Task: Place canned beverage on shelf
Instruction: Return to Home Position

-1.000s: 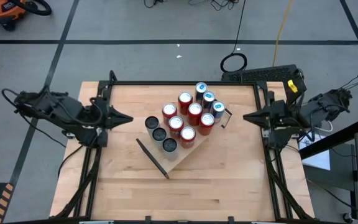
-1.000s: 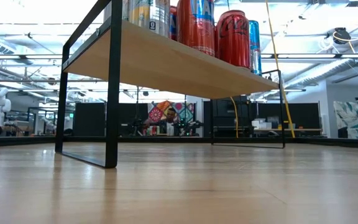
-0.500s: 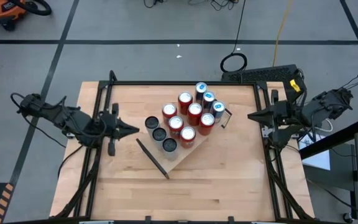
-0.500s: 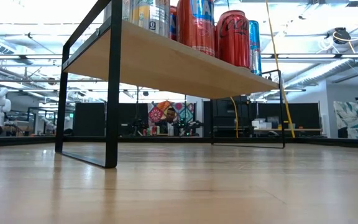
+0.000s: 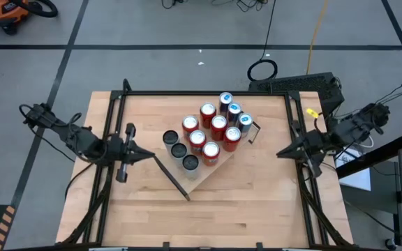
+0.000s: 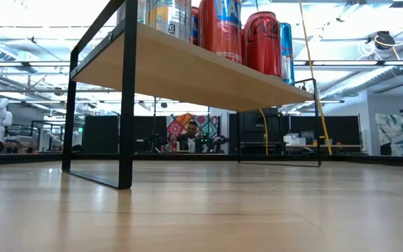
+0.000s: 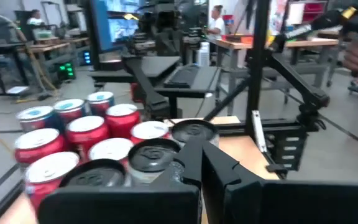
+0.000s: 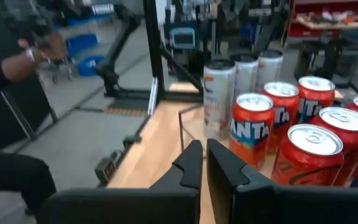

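**Cans on the shelf, both claws clenched empty**

Your shelf (image 5: pixel 198 180) sits at an angle mid-table (image 5: pixel 250 209), with the cans (image 5: pixel 218 124) upright in rows on its board. Your left claw (image 5: pixel 145 155) is at the table's left edge, clenched on nothing, its tip close to the shelf's black bracket (image 5: pixel 171 178). Your right claw (image 5: pixel 280 153) is at the right edge, also clenched empty, apart from the shelf.

Your tabletop (image 5: pixel 243 202) carries only the shelf (image 5: pixel 195 180), set at a slant near the middle on its black brackets (image 5: pixel 172 178). Upright cans (image 5: pixel 218 124) pack the board in tight rows, and you have a bare strip at its near-left end.
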Robot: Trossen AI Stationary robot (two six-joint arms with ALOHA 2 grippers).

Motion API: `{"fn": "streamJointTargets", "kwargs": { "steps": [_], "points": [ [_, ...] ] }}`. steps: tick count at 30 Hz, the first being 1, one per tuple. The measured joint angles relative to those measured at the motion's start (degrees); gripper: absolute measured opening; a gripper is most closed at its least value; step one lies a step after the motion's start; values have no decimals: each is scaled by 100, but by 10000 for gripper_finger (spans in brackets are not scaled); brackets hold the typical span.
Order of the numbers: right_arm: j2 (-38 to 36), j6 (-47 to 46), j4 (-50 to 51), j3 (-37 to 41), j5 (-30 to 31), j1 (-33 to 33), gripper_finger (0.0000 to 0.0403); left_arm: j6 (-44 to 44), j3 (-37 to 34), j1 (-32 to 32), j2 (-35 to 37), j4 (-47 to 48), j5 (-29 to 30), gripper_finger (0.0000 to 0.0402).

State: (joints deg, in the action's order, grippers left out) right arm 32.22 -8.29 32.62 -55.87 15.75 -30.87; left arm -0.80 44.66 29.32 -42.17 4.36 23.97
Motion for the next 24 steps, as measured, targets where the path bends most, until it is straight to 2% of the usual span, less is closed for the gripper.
{"fn": "streamJointTargets", "kwargs": {
  "steps": [10, 13, 24],
  "points": [
    [-427, 374, -1034, 1142, 69, 0, 0, -261, -15, 2, -20, 251, -19, 0],
    [-434, 474, -1302, 1327, 68, 0, 0, -507, -142, -4, 39, 130, -277, 0],
    [-485, 620, -1321, 1834, 65, 0, 0, -648, -1830, -4, 762, -1030, -379, 0]
  ]
}}
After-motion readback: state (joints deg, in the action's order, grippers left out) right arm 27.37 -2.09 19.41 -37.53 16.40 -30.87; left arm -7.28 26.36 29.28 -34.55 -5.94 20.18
